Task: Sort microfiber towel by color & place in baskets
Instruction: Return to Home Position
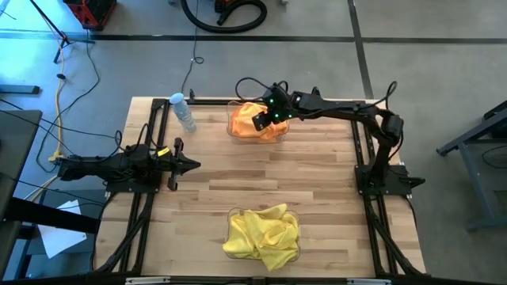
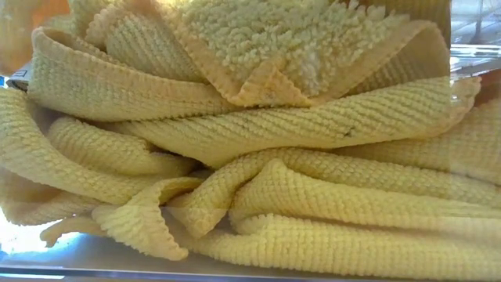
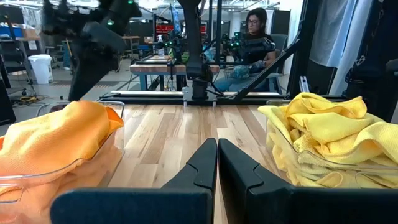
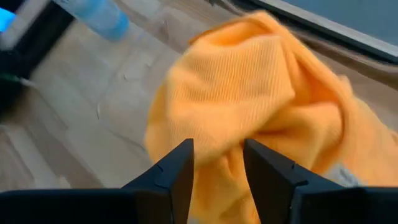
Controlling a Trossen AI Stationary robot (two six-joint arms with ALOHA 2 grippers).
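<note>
From above: butcher-block table [image 1: 238, 178] of pale wood strips inside a black frame. Left gripper [image 1: 190, 165] raised at the left edge, pointing inward, well apart from both bins. Right gripper [image 1: 260, 120] reaching in from the right side, over the far clear bin [image 1: 230, 125] and just above the crumpled orange microfiber towels [image 1: 249, 127] heaped in it. Small plastic water bottle [image 1: 184, 111] just beside that bin, on the left arm's side. Near clear bin [image 1: 298, 245], rounded at the corners, packed with rumpled yellow microfiber towels [image 1: 261, 233] rising above its rim.

At table height: filled edge to edge with yellow towel folds behind the see-through wall, most ribbed in fine rows, one patch on top nubby and looped, hems stitched.

Past the left wrist: two dark wedge-shaped fingers [image 3: 205, 162] pressed together, clenched on nothing, over bare wood between the bins. Orange heap to one side, yellow to the other, both standing higher than the thin clear walls. Right arm [image 3: 93, 37] above the orange heap. Seated person [image 3: 255, 43] at a bench beyond the table.

Past the right wrist: fingers [image 4: 174, 168] spread apart, released and empty, over soft, finely ribbed orange cloth. Bluish bottle on the wood beyond.
</note>
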